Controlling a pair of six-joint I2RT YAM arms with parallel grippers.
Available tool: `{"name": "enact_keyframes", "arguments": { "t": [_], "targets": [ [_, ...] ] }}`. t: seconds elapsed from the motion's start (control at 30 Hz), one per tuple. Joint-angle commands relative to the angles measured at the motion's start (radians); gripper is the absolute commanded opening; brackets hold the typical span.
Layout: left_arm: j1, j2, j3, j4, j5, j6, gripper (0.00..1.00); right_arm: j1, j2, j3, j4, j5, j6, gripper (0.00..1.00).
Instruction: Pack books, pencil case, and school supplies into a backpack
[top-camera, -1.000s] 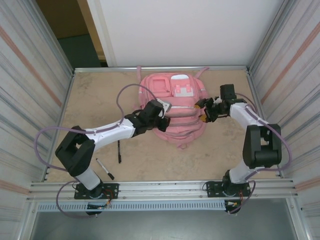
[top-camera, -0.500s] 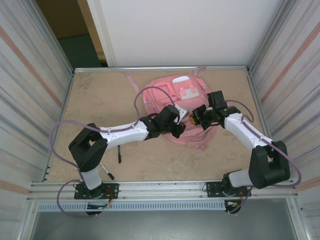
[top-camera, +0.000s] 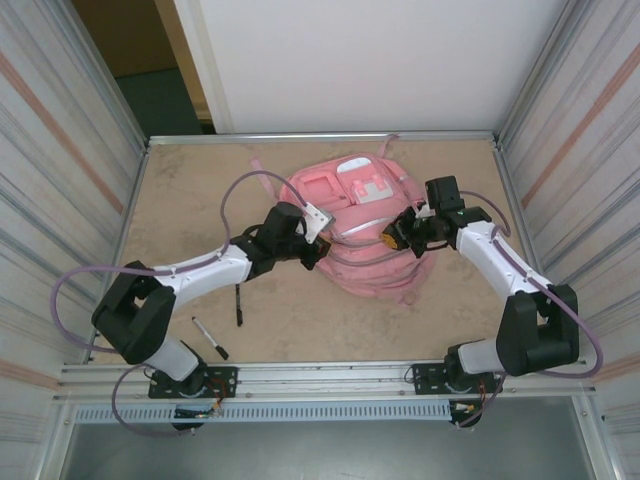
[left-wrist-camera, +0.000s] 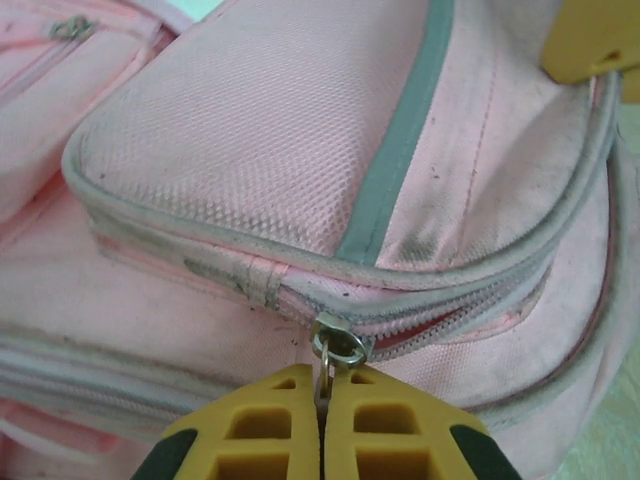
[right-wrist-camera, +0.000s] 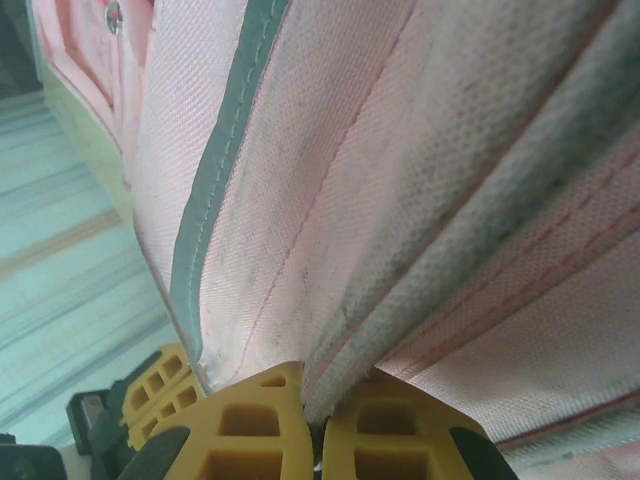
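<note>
The pink backpack (top-camera: 365, 215) lies flat at the back middle of the table. My left gripper (top-camera: 322, 248) is at its left flank. In the left wrist view that gripper (left-wrist-camera: 322, 388) is shut on the metal zip pull (left-wrist-camera: 340, 347) of a side zip on the backpack (left-wrist-camera: 300, 130), which gapes a little to the right of the slider. My right gripper (top-camera: 392, 240) is at the bag's right flank. It (right-wrist-camera: 318, 412) is shut on a fold of the backpack's piped seam (right-wrist-camera: 420, 330). A black pen and a white pen with a black cap lie on the table. The books and pencil case are out of view.
Metal walls (top-camera: 60, 200) close in the table left and right, and a rail (top-camera: 320, 380) runs along the near edge. The pens lie in front of the left arm's elbow (top-camera: 135, 310). A backpack strap (top-camera: 385, 145) reaches toward the back edge.
The right gripper has closed on the backpack's seam. The left gripper swung right, then came back left holding the zip pull. The backpack shifted a little.
</note>
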Motion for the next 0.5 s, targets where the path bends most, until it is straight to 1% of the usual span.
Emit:
{"name": "enact_keyframes", "arguments": {
  "t": [0.0,0.03,0.07,0.13,0.3,0.33,0.47],
  "targets": [
    [0.066,0.02,-0.004,-0.094,-0.119,0.204,0.01,-0.044,0.025,0.065,-0.098,0.011,-0.124,0.0],
    [0.07,0.038,0.0,-0.087,-0.136,0.238,0.11,-0.041,0.031,0.077,-0.117,0.01,-0.139,0.0],
    [0.074,0.058,0.004,-0.078,-0.167,0.262,0.17,-0.035,0.033,0.085,-0.135,0.015,-0.154,0.0],
    [0.081,0.082,0.001,-0.041,-0.197,0.302,0.17,-0.029,0.034,0.103,-0.156,0.026,-0.171,0.0],
    [0.089,0.071,-0.003,0.023,-0.193,0.351,0.18,-0.02,0.03,0.137,-0.185,0.015,-0.167,0.0],
    [0.088,0.067,0.002,0.021,-0.19,0.353,0.17,-0.02,0.029,0.14,-0.183,0.018,-0.162,0.0],
    [0.099,0.049,-0.006,0.022,-0.131,0.381,0.09,-0.021,0.049,0.161,-0.194,0.011,-0.169,0.01]
  ]
}}
